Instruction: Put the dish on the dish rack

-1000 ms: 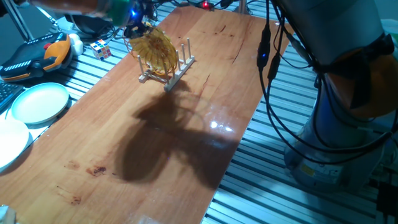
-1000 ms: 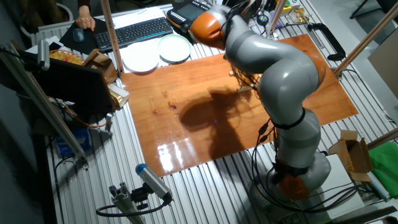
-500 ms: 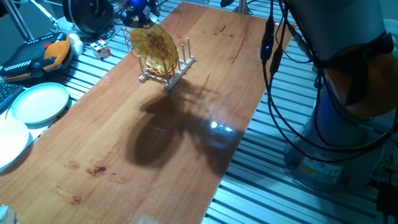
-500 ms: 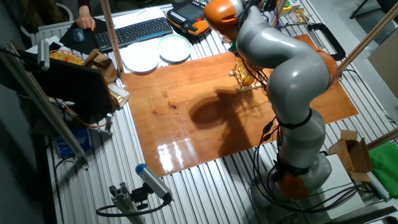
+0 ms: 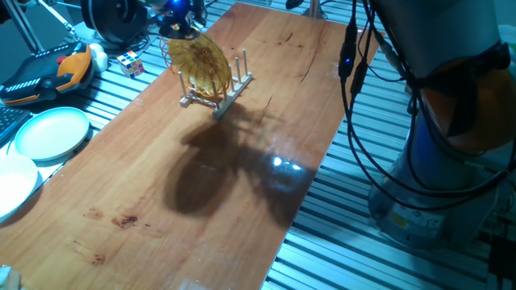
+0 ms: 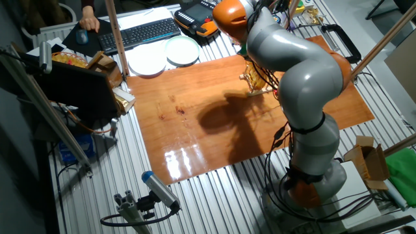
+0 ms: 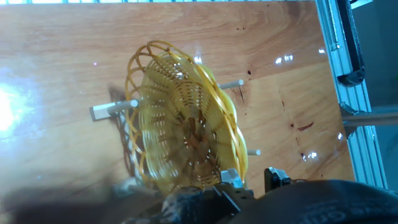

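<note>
One dish, a golden-yellow open-weave basket, stood on edge in the dish rack, leaning among the rack's upright pegs at the far end of the wooden table. Seen from the hand view, the dish showed its hollow side with the looped rim towards the camera, and pegs of the rack stuck out on either side of it. The gripper was just above the top rim of the dish in one fixed view; in the hand view its two fingertips sat at the bottom of the picture with a gap between them, spread apart, close to the lower rim of the dish, and whether they touched the weave could not be told. In the other fixed view the grey arm with its orange joints bent over the rack and hid most of it, so that only a bit of the yellow dish showed beside the arm. To the left of the rack, off the table on the ribbed metal bench, lay a pale green plate and, next to it, a white plate. Nearer the rack, on the same side, stood a small coloured cube, and beyond it lay an orange and black controller.
</note>
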Motion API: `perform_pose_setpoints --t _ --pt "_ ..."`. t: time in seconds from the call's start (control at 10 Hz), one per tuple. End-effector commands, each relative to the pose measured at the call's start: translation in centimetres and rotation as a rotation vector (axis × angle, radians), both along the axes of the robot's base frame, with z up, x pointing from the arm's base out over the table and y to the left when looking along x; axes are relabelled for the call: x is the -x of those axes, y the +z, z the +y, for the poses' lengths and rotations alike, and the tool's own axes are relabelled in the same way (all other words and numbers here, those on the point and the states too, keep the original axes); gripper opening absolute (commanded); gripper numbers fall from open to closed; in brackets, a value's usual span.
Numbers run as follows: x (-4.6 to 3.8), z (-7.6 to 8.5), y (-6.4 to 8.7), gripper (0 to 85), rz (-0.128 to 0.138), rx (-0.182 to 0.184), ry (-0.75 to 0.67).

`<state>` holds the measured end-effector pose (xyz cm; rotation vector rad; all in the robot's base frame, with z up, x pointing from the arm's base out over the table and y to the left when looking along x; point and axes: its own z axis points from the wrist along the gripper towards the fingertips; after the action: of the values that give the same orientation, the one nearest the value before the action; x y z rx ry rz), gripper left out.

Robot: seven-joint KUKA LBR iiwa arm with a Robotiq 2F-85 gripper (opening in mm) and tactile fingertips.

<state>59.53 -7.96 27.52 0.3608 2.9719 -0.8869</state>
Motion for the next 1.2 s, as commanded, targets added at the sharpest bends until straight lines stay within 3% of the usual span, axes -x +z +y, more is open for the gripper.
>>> perform_pose_setpoints --t 0.0,0.2,0.6,1.0,1.1 --pt "0.04 0.0 0.1 34.0 -0.001 -0.017 -0.007" --pt "0.15 0.4 -0.1 37.7 -0.025 -0.078 -0.042" --pt "0.68 1.5 -0.9 40.7 -0.05 -0.076 -0.058" --pt "1.15 2.0 -0.9 43.0 -0.061 -0.136 -0.083" --pt "1.16 2.0 -0.9 43.0 -0.062 -0.136 -0.085"
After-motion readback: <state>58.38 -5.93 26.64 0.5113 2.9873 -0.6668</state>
